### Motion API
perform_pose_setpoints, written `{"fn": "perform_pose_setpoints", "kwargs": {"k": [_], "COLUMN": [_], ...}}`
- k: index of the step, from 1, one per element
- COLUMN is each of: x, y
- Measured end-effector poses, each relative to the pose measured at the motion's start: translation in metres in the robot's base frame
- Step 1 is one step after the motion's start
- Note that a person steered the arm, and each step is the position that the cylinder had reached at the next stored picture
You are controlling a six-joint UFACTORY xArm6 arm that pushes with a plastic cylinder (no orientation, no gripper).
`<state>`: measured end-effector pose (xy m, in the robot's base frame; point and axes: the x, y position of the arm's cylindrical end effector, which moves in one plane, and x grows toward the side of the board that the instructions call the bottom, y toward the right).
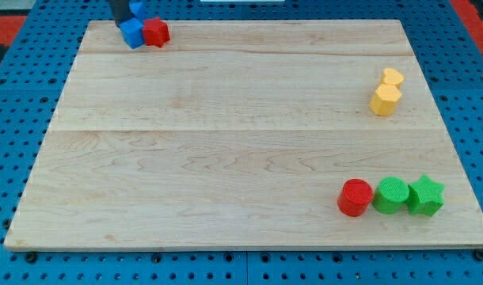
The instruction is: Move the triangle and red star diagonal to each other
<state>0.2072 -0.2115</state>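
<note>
A red star-like block (156,31) sits at the top left corner of the wooden board (241,142). A blue block (132,32) touches its left side; I cannot make out its exact shape. A second blue block (137,8) lies just above them, partly hidden by my rod. My tip (119,24) is at the upper left edge of the first blue block, touching it or very close to it.
Two yellow blocks (387,91) sit together near the right edge. A red cylinder (355,197), a green cylinder (391,195) and a green star (425,195) form a row at the bottom right. Blue pegboard surrounds the board.
</note>
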Motion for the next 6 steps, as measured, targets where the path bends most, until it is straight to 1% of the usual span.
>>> {"fn": "perform_pose_setpoints", "kwargs": {"k": [1, 2, 3, 4, 5, 6], "x": [0.025, 0.018, -0.015, -0.016, -0.005, 0.023], "y": [0.000, -0.020, -0.036, -0.034, 0.056, 0.155]}}
